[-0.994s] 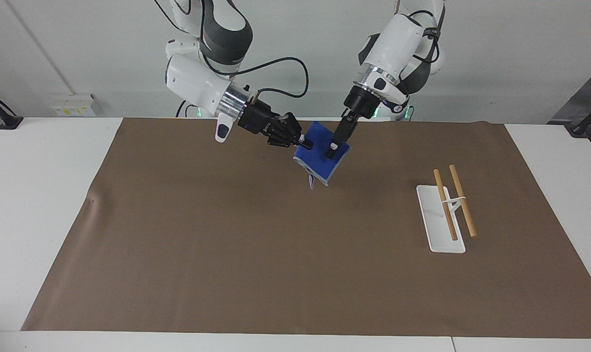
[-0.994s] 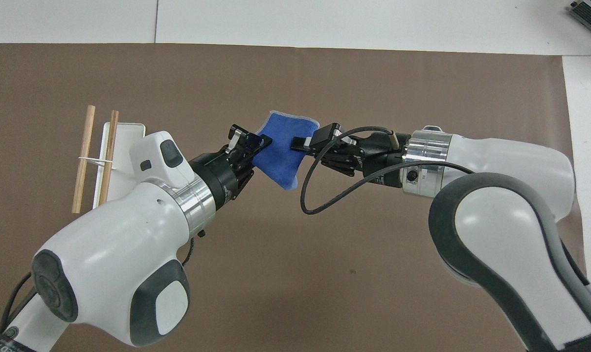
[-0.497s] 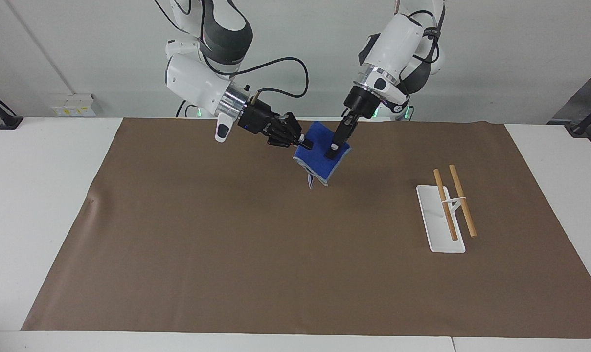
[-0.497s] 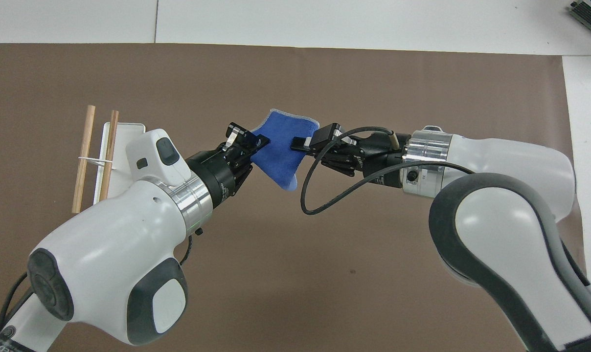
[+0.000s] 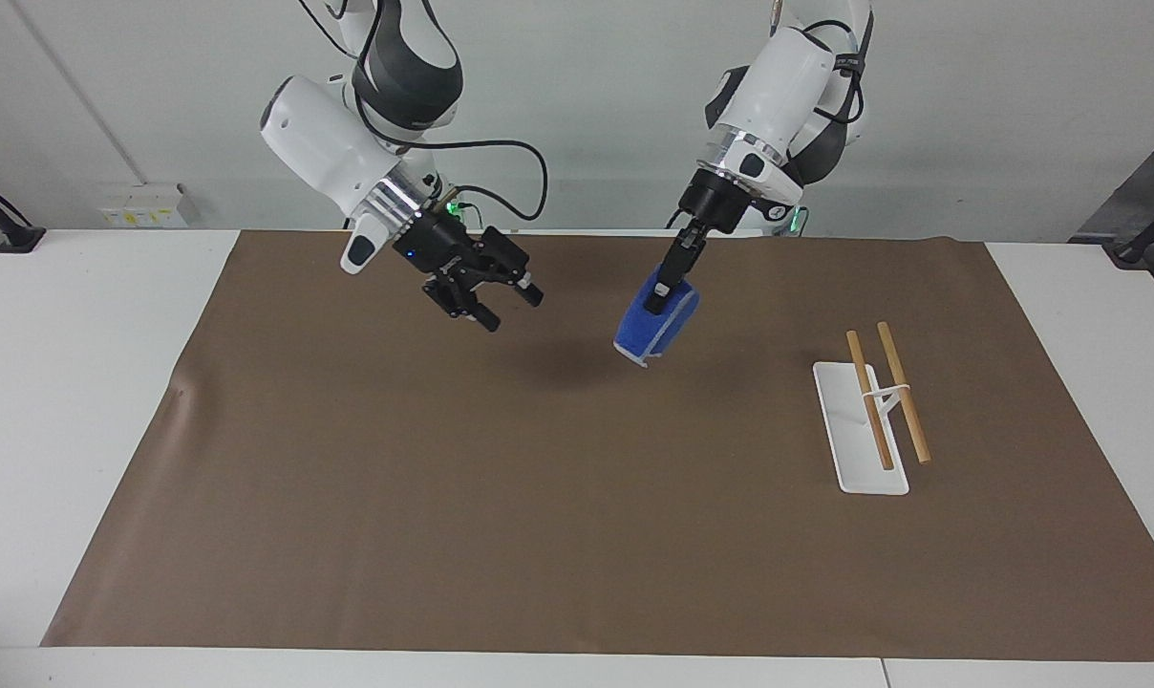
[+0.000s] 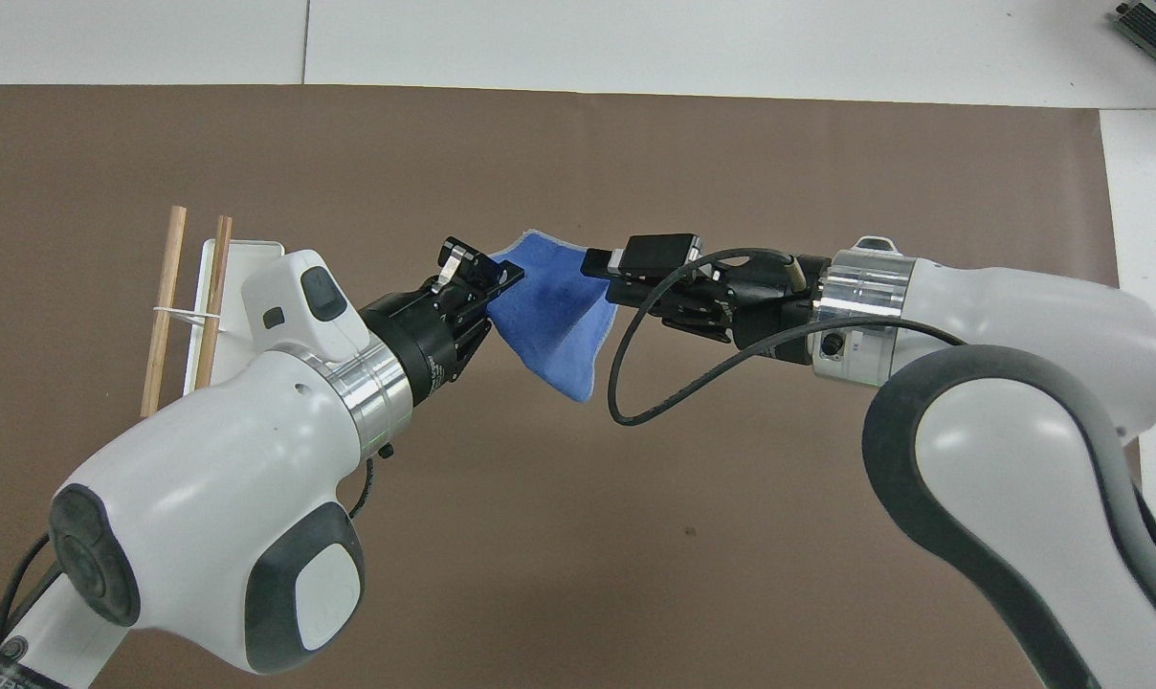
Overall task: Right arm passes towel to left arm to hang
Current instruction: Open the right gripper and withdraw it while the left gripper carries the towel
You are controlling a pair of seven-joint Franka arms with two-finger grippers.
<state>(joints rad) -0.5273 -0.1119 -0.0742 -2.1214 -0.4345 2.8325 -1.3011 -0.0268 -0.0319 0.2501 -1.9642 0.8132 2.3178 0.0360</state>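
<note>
The towel [image 5: 656, 323] hangs in the air from the left gripper [image 5: 660, 294], which pinches its upper edge; the blue cloth droops below the fingers in a loose fold, clear of the brown mat [image 5: 577, 535] beneath it. From the overhead camera the towel [image 6: 551, 321] shows as a draped blue shape between the two black hands, with the left gripper [image 6: 477, 277] clamped on one corner. The right gripper [image 5: 486, 296] is off the cloth, held over the mat toward the right arm's end of the table, its fingers spread apart and holding nothing. In the overhead camera its tip [image 6: 605, 263] seems to sit at the towel's edge, but the facing camera shows a clear gap between them. A small white rack [image 5: 859, 430] with two wooden rods [image 5: 887, 392] stands on the mat toward the left arm's end, well apart from the towel.
</note>
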